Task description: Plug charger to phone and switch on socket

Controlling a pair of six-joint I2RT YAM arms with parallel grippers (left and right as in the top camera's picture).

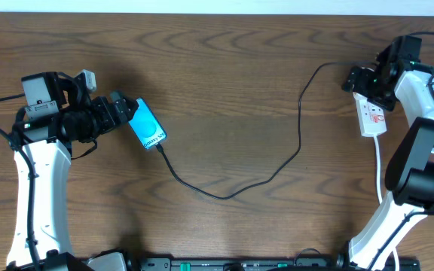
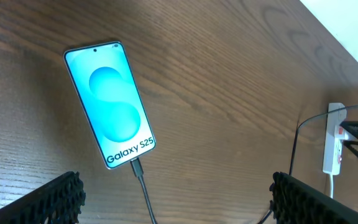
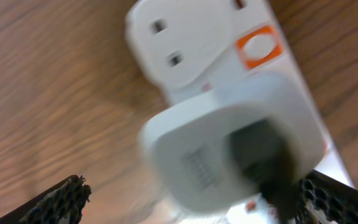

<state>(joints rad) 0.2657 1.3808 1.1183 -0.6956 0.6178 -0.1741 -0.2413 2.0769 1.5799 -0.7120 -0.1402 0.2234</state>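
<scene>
The phone [image 1: 148, 127] lies flat on the wooden table, its cyan screen [image 2: 109, 102] reading "Galaxy S25". The charger's small tip [image 2: 136, 167] sits in the phone's bottom end. Its thin black cable [image 1: 224, 196] loops across the table towards the socket [image 1: 373, 117], a white strip at the far right. My left gripper [image 1: 126, 111] is open just left of the phone's top end, and its fingers [image 2: 48, 200] hold nothing. My right gripper [image 1: 366, 81] hangs open over the socket's far end. A blurred white plug block [image 3: 216, 155] with a dark cable stands on the socket beside an orange switch [image 3: 260, 48].
The socket's thick white cord [image 1: 381, 169] runs towards the front edge beside my right arm. In the left wrist view the socket [image 2: 334, 140] shows far off, near the table's edge. Bare wood lies between the two arms, crossed only by the black cable.
</scene>
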